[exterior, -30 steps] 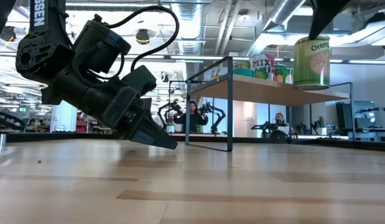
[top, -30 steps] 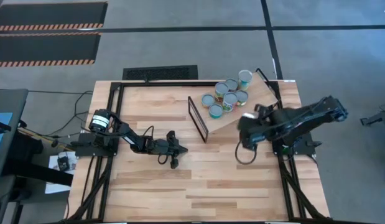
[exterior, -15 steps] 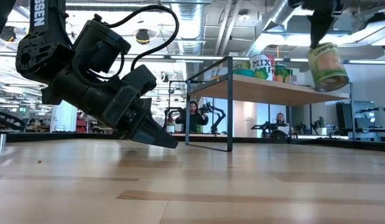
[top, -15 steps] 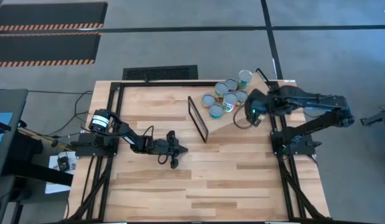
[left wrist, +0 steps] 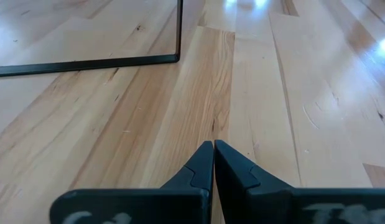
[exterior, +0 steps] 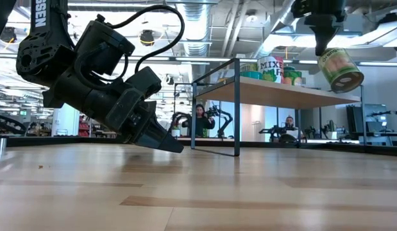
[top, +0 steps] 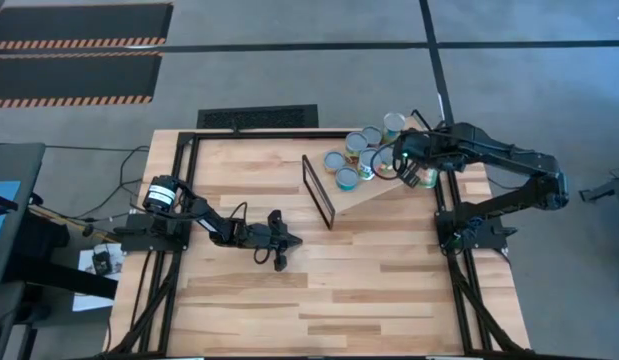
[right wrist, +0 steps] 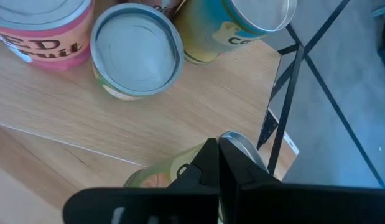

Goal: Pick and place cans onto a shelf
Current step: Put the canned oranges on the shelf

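My right gripper (exterior: 324, 48) is clamped on a tilted green-labelled can (exterior: 340, 69) above the shelf (exterior: 294, 96) edge, beside the other cans (top: 361, 150); its lettering is unreadable at this angle. 1 shelf can (exterior: 270, 67) reads "MIXE". My left gripper (top: 280, 262) is fully closed, empty, low over the table (top: 369, 290).

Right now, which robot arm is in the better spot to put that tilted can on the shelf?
The right. Its gripper already holds the green can tilted in the air above the shelf. The left gripper rests shut and empty, low over the table, far from the cans.
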